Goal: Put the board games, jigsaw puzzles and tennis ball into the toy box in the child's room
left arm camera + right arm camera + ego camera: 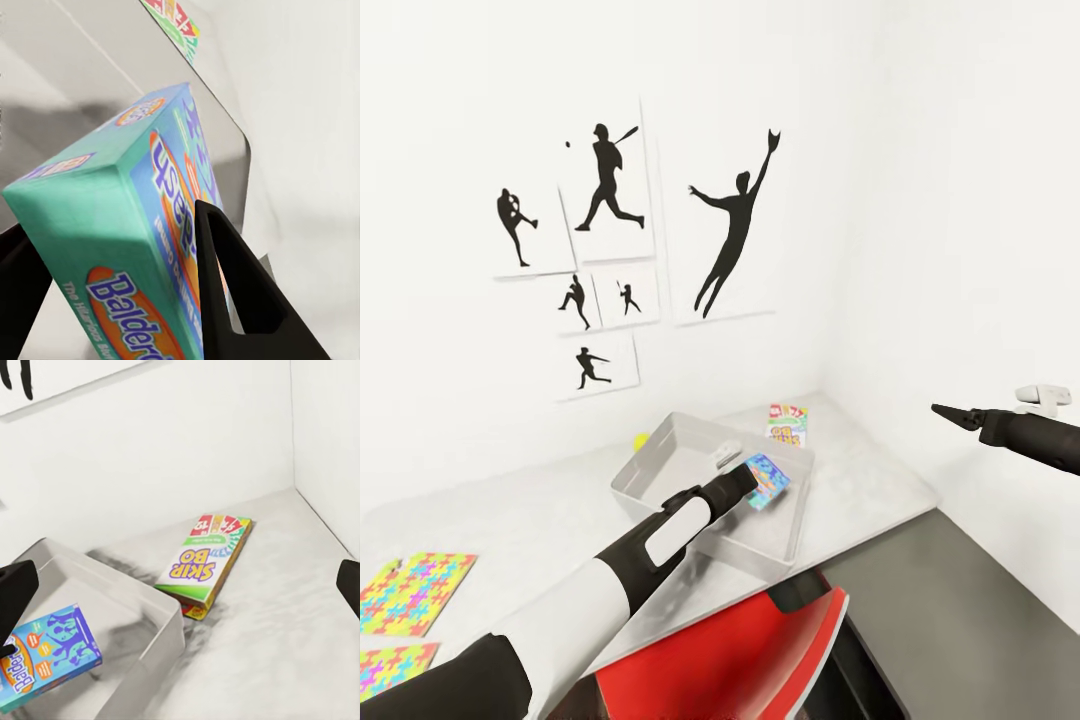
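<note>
My left gripper (752,482) is shut on a small blue board game (766,480), held tilted over the right half of the grey toy box (660,445) on the table (550,520). Its dark fingers (240,300) clamp the teal-blue box (142,225) on both sides. A flat SKIP-BO board game (787,424) lies on the table just behind the toy box, towards the corner. The tennis ball (643,440) peeks out behind the box's far rim. Two jigsaw puzzles (415,590) (395,670) lie flat at the left. My right gripper (948,411) hovers open at the right, above the table, facing the SKIP-BO box (206,559).
A red-and-white chair (760,650) stands right in front of the table, under my left arm. A darker grey table section (960,590) runs along the right wall. Black sports-silhouette pictures (610,230) hang on the white wall behind the table.
</note>
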{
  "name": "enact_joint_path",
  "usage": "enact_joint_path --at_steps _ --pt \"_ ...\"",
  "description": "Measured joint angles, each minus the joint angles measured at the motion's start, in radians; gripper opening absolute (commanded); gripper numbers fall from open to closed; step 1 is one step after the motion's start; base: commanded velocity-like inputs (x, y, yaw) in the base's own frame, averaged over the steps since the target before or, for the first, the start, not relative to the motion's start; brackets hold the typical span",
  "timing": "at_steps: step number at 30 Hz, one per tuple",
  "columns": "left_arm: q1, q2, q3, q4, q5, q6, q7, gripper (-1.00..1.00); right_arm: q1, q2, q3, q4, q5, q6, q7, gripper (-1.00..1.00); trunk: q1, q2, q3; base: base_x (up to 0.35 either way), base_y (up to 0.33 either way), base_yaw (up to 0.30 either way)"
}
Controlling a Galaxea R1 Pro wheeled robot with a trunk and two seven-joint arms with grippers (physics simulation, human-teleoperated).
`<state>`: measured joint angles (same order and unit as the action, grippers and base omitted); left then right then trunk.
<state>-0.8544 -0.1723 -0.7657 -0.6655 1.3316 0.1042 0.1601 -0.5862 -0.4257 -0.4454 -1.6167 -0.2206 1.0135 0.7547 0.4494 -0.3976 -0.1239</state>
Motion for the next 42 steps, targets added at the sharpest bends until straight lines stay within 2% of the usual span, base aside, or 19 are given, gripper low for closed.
enact_joint_path --at_steps 9,13,18,41,42 --pt "0.0 -0.001 0.0 -0.049 0.001 -0.001 -0.002 -1.0 0.0 -0.001 0.0 0.0 0.0 0.0 0.0 1.0 0.0 0.0 -0.014 0.0 0.0 0.0" --pt "0.0 -0.001 -0.001 -0.064 0.04 -0.002 -0.001 -1.0 0.0 -0.001 0.0 0.0 0.0 0.0 0.0 1.0 0.0 0.0 -0.021 0.0 0.0 0.0" --pt "0.0 -0.001 -0.001 -0.064 0.054 -0.004 -0.001 -1.0 0.0 -0.001 0.0 0.0 0.0 0.0 0.0 1.0 0.0 0.0 -0.029 0.0 0.0 0.0" --pt "0.0 0.0 -0.001 -0.056 0.057 -0.005 -0.001 -1.0 0.0 -0.002 -0.001 0.0 0.0 0.0 0.0 1.0 0.0 0.0 -0.06 0.0 0.0 0.0" --pt "0.0 0.0 -0.001 -0.056 0.057 -0.005 -0.001 1.0 0.0 -0.002 -0.001 0.0 0.0 0.0 0.0 1.0 0.0 0.0 -0.06 0.0 0.0 0.0"
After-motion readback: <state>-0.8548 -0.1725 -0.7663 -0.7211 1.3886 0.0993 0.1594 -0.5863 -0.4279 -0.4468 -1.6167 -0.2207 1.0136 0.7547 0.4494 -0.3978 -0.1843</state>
